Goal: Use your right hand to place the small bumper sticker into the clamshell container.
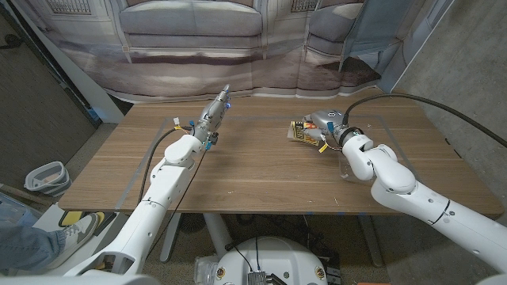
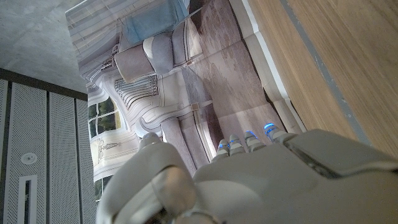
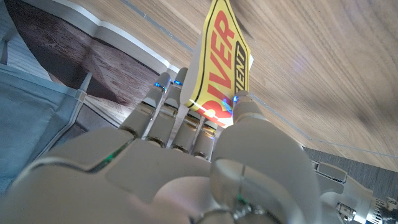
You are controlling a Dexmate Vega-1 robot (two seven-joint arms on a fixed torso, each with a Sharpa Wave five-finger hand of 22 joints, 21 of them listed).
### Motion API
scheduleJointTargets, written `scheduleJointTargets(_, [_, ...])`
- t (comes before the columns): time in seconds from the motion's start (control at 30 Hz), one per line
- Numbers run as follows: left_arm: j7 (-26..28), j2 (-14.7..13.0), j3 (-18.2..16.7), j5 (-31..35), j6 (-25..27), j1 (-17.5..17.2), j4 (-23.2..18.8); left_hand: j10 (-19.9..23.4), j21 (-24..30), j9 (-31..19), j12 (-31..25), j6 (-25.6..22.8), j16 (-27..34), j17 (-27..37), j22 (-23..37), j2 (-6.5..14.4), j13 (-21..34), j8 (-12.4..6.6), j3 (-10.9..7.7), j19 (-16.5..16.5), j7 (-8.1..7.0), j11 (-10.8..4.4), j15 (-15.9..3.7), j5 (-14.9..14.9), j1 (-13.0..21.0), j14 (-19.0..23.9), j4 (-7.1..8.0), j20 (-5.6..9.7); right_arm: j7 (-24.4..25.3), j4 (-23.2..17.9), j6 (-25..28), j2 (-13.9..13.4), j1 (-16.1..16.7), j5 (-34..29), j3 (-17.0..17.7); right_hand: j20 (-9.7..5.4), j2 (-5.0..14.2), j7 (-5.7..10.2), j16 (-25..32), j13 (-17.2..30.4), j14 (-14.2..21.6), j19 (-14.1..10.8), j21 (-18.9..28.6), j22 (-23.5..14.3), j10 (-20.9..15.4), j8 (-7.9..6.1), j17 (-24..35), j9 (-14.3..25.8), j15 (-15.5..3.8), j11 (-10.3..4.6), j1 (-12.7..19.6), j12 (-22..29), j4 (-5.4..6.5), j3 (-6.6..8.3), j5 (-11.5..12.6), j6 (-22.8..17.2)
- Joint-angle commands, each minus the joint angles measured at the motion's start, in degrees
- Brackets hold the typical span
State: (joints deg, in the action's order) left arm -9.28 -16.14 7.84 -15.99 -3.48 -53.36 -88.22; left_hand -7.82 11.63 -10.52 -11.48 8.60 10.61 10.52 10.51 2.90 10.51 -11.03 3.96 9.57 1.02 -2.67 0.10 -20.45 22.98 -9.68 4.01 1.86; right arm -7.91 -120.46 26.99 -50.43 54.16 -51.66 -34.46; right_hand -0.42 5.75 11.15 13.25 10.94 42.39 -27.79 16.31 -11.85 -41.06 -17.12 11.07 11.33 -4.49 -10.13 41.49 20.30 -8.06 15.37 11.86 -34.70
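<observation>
On the left side of the wooden bench (image 1: pixel 238 174), the robot's left hand (image 1: pixel 214 113) is raised above the surface with its fingers straight and close together, and it holds nothing. In the left wrist view this hand (image 2: pixel 261 180) shows its grey palm side, its thumb and its blue-lit fingertips (image 2: pixel 249 135).

Further to the right, the right hand (image 1: pixel 329 127) holds the small yellow bumper sticker with red letters (image 1: pixel 305 133) just above the bench, near its far edge. In the right wrist view the sticker (image 3: pixel 224 65) is pinched between the thumb and the other fingers (image 3: pixel 168 118) of the right hand (image 3: pixel 186 162) and stands up beyond the fingertips. The letters "IVER" are readable, but the lower part of the sticker is covered by the hand.

A clear plastic clamshell container (image 1: pixel 346 170) seems to stand just on the near side of the right wrist, but it is hard to make out.
</observation>
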Motion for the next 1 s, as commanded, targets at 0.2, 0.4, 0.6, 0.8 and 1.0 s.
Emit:
scheduleJointTargets(0.2, [0.36, 0.08, 0.33, 0.24, 0.37, 0.12, -0.64, -0.31, 0.19, -0.12, -0.04, -0.31, 0.26, 0.16, 0.18, -0.10, 0.16, -0.19, 0.43, 3.08, -0.03, -0.20, -0.03, 0.07, 0.72, -0.20, -0.07, 1.10, 3.46, -0.22, -1.29, -1.05, 1.75, 3.05, 2.67, -0.17, -0.09, -0.02, -0.90, 0.19, -0.85, -0.56, 0.41, -0.26, 0.03, 0.58, 0.17, 0.18, -6.53, -0.11, 0.57, -0.57, 0.04, 0.42, -0.14, -0.66])
scheduleJointTargets(0.4, [0.40, -0.07, 0.43, 0.42, 0.54, 0.18, -0.90, -0.33, 0.19, -0.12, -0.03, -0.31, 0.28, 0.16, 0.18, -0.08, 0.16, -0.19, 0.47, 3.07, -0.01, -0.22, -0.07, 0.08, 0.77, -0.15, -0.09, 1.09, 4.16, 0.09, -1.17, -0.98, 1.58, 3.20, 2.74, -0.19, -0.07, 0.02, -0.90, 0.19, -0.79, -0.66, 0.45, -0.27, -0.10, 0.66, 0.21, 0.19, -6.50, 0.09, 0.56, -0.62, 0.08, 0.47, -0.16, -0.73])
scheduleJointTargets(0.6, [0.40, -0.22, 0.46, 0.54, 0.70, 0.33, -1.06, -0.27, 0.19, -0.12, -0.06, -0.31, 0.30, 0.16, 0.18, -0.06, 0.16, -0.19, 0.52, 3.08, -0.05, -0.08, -0.07, 0.09, 0.82, -0.10, -0.11, 1.08, 4.62, 0.20, -0.76, -0.83, 1.40, 3.22, 2.78, -0.23, -0.06, -0.12, -0.92, 0.20, -0.77, -0.67, 0.45, -0.28, -0.25, 0.76, 0.24, 0.19, -6.53, 0.00, 0.54, -0.65, 0.11, 0.50, -0.18, -0.72])
scheduleJointTargets(0.8, [-0.07, -0.19, 0.50, 0.31, 0.25, 0.68, -0.45, -0.28, 0.20, -0.12, -0.05, -0.32, 0.28, 0.16, 0.18, -0.04, 0.16, -0.20, 0.57, 3.09, -0.03, -0.09, -0.04, 0.10, 0.87, -0.17, -0.12, 1.05, 4.61, -0.27, 0.10, -1.04, 1.39, 2.81, 2.94, -0.24, 0.00, -0.05, -0.92, 0.20, -0.72, -0.66, 0.44, -0.29, -0.31, 0.83, 0.29, 0.20, -6.49, 0.01, 0.46, -0.73, 0.21, 0.52, -0.21, -0.82])
scheduleJointTargets(1.0, [-0.27, -0.16, 0.59, 0.20, 0.30, 0.98, -0.12, -0.29, 0.19, -0.12, -0.05, -0.26, 0.26, 0.16, 0.18, -0.03, 0.16, -0.18, 0.63, 3.11, -0.10, -0.07, -0.02, 0.11, 0.91, -0.22, -0.14, 1.07, 5.15, -0.99, 0.51, -1.65, 1.99, 3.13, 3.75, -0.26, 0.04, 0.00, -0.92, 0.21, -0.69, -0.67, 0.45, -0.29, -0.35, 0.93, 0.33, 0.21, -6.51, -0.12, 0.35, -0.80, 0.31, 0.52, -0.24, -0.78])
